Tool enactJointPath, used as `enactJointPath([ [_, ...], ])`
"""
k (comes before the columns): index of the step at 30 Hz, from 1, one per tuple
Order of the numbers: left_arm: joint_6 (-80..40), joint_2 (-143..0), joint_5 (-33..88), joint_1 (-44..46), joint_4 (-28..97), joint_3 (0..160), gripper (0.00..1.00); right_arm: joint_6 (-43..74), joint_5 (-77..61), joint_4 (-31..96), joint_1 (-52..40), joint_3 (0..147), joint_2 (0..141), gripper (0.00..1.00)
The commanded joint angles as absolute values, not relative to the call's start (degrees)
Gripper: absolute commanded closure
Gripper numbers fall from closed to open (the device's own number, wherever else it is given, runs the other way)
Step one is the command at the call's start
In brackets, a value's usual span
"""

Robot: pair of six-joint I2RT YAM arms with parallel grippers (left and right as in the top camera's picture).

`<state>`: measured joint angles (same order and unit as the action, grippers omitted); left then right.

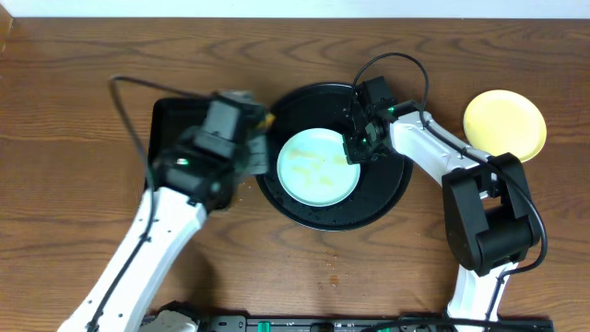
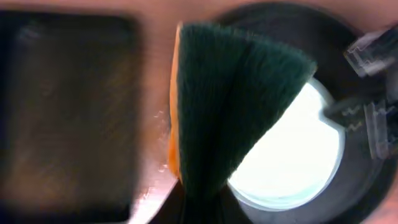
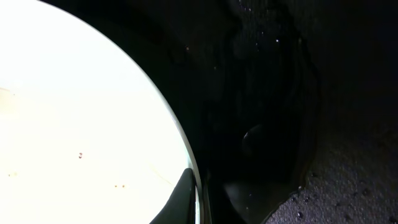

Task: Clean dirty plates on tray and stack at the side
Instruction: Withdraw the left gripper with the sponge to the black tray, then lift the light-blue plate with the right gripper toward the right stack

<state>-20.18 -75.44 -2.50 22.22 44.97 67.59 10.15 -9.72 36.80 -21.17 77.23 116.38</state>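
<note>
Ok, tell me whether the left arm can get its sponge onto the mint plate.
Probably yes: the sponge hangs beside the plate, its top bare; the right hand pinches only one edge.

Plate (image 1: 318, 166) in round tray (image 1: 378, 198); second plate (image 1: 504, 124) on table (image 1: 92, 74) right; rectangular tray (image 1: 171, 120) left.

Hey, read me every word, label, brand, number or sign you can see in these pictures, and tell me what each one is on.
No text can be read in any view.
The mint plate, yellow plate, round tray, rectangular tray and sponge look plain.
The left wrist view is blurred and the right wrist view is mostly dark, so any fine print there could not be read.
</note>
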Motion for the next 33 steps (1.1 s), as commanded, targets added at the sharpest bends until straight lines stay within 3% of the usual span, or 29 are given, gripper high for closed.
enactJointPath([
  [1, -21.76, -75.96, -0.21, 16.91, 50.37, 68.12, 0.92, 9.13, -3.81, 36.47, -21.08, 79.92, 115.44, 0.99],
  [14, -20.16, -76.84, 2.13, 4.64, 58.08, 67.59, 0.92, -1.85, 21.50, 35.09, -26.83, 82.54, 98.43, 0.99],
  [20, -17.63, -76.84, 1.87, 4.14, 58.06, 66.74, 0.89, -6.70, 31.22, 33.50, -31.53, 82.54, 92.82, 0.99],
  [33, -17.65, -76.84, -0.60, 4.14, 57.23, 64.71, 0.89, -14.13, 67.05, 26.00, -45.12, 82.50, 92.51, 0.99],
])
